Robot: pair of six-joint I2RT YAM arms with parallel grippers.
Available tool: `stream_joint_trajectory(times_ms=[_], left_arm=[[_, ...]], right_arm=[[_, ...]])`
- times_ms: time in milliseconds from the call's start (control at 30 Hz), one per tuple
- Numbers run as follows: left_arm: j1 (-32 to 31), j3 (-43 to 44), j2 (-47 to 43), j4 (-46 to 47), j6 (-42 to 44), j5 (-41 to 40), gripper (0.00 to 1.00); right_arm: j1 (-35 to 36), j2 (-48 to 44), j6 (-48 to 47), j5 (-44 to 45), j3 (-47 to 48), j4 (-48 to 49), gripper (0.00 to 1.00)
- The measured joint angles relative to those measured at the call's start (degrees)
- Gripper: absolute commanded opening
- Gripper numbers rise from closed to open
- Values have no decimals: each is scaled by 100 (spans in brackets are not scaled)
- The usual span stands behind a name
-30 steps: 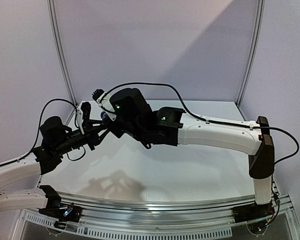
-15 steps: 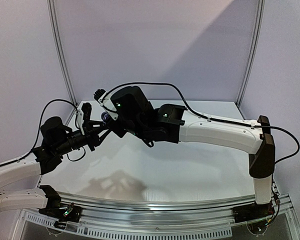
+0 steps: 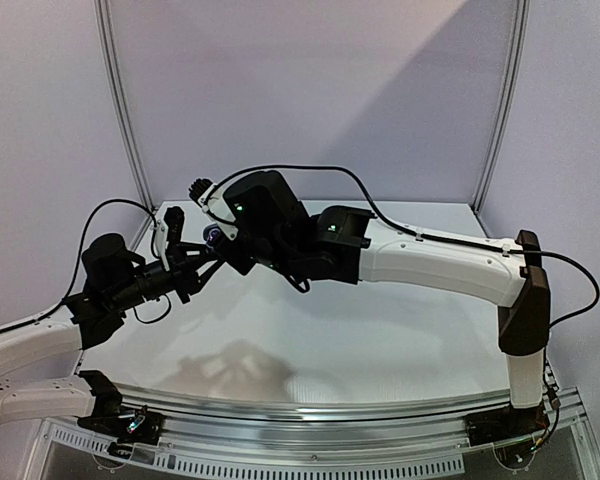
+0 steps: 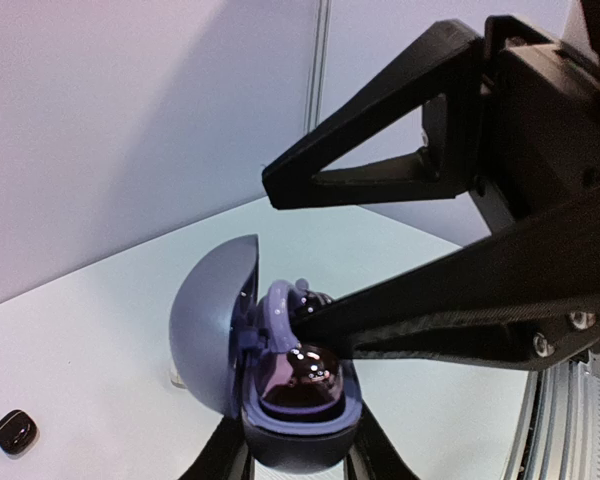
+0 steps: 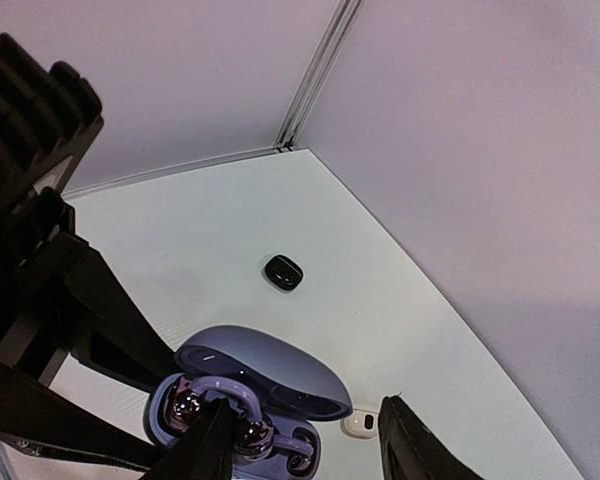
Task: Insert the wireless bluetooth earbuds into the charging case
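Earbuds (image 5: 250, 432) in purple sit inside the open charging case (image 5: 265, 368), which the left gripper (image 4: 300, 462) clamps from both sides in the air over the far-left corner of the worktop (image 5: 180, 230). The right gripper (image 4: 285, 255) is half open and grips nothing; its lower fingertip (image 4: 325, 318) touches one earbud's hook. A black earbud (image 5: 282, 271) case and a white earbud (image 5: 360, 424) case lie on the worktop near that corner.

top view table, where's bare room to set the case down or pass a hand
Free: the broad stretch of table between the right arm's forearm and the front rail, and the far right corner. Crowded: the far left, where the left gripper holds the open charging case at the right gripper, with a black earbud case and white earbud case lying nearby.
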Motion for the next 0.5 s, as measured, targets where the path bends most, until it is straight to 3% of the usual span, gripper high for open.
stream_joint_trajectory(times_ms=[500], left_arm=[[0, -9, -11, 2, -2, 31, 0]], right_arm=[[0, -57, 11, -44, 0, -127, 53]])
